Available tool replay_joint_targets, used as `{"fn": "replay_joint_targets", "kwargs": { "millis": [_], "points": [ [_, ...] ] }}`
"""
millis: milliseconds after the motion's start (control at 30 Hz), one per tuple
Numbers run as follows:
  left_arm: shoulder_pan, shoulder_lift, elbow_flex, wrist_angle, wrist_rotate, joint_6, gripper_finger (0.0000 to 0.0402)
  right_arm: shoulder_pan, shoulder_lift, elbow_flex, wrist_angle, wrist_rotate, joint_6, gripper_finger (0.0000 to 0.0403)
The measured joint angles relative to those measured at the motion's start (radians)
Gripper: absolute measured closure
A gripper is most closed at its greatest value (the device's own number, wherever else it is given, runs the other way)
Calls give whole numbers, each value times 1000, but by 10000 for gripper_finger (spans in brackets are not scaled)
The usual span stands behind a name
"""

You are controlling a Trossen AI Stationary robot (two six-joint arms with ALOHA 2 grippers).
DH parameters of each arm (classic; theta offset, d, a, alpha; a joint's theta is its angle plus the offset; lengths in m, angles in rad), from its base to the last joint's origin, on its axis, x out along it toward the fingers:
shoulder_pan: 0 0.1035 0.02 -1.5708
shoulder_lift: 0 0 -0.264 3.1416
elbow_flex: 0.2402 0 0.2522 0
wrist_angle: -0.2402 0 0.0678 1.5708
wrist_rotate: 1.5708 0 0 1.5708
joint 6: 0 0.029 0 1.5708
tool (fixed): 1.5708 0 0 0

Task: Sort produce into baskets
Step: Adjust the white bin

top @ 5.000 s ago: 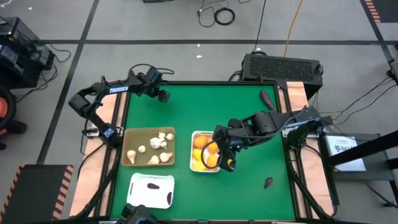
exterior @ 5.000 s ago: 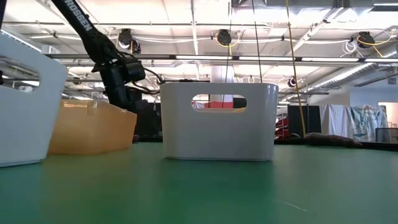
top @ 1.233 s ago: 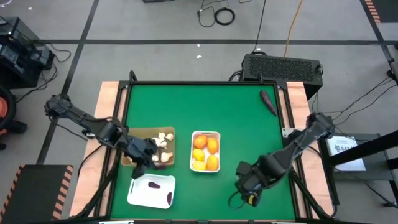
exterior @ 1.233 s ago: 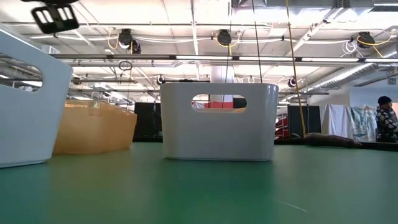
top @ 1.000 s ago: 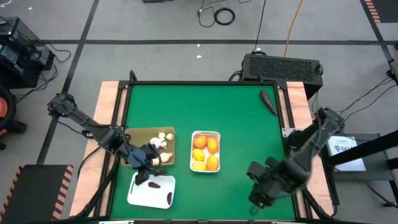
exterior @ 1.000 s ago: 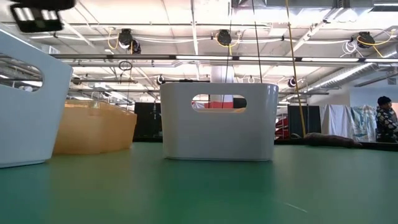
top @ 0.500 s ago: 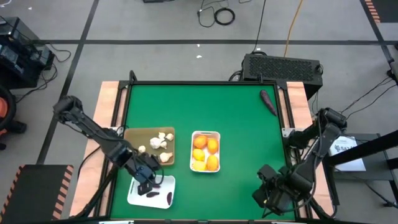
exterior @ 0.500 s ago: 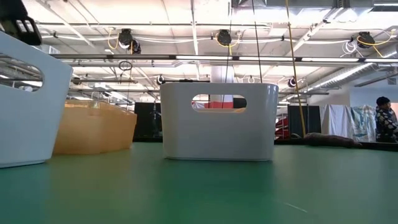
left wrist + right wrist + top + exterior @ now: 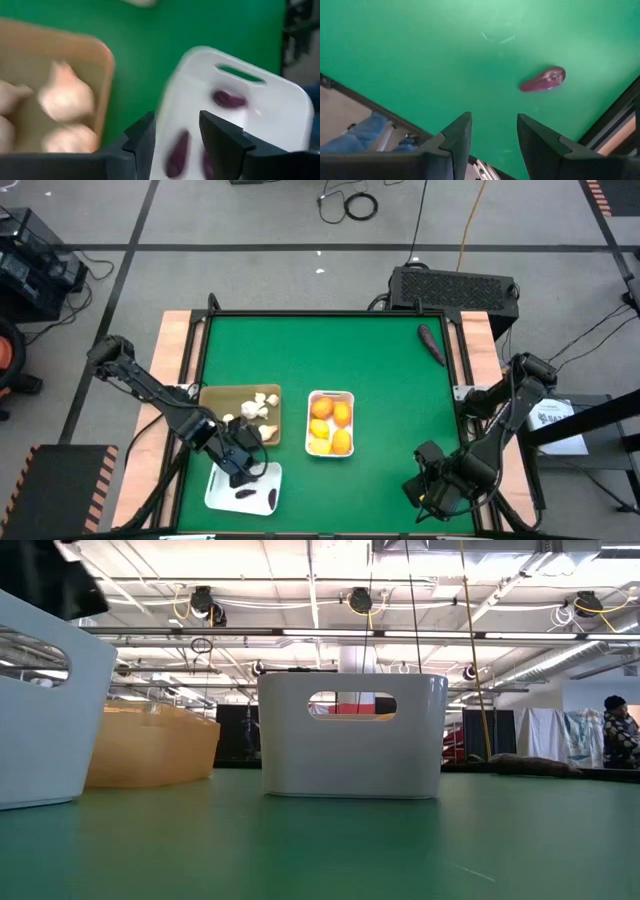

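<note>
My left gripper hangs open over the near-left white basket. Dark purple vegetables lie in that basket, one right below the gap between the fingers. My right gripper stands open over bare green table near the near-right corner, pointing down. A purple vegetable lies on the table a little beyond it, hidden under the arm in the high view. Garlic bulbs fill the tan basket. Orange fruits sit in the middle white basket.
Another purple vegetable lies at the table's far right edge. The black frame rail of the table runs close to the right gripper. Open green table lies between the baskets and the right arm. A person stands far off in the room.
My left gripper has moved from over the tan basket toward the table's near edge and up, and now hangs over the near white basket. My right gripper has gone toward the near-right corner and sunk, its wrist rolling.
</note>
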Motion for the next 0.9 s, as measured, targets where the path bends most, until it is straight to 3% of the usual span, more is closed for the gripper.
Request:
{"fn": "replay_joint_targets", "kwargs": {
  "millis": [100, 233, 533, 633, 767, 900],
  "points": [
    [1, 0, 0, 0, -78, 50, 240, -19, 0, 0, -4, 4, -7, 255],
    [1, 18, 0, 0, -96, 114, 245, -40, 0, 0, -4, 5, -49, 255],
    [1, 112, 0, -65, -68, 131, 341, -89, 0, 0, -6, 5, -139, 255],
    [0, 136, 0, -67, -10, 130, 368, -101, 0, 0, -6, 5, -171, 255],
    [-11, 149, 0, -68, 53, 135, 378, -115, 0, 0, -6, 5, -209, 255],
    [-23, 150, 0, -70, 33, 131, 379, -121, 1, 0, -9, 19, -227, 255]
  ]
}}
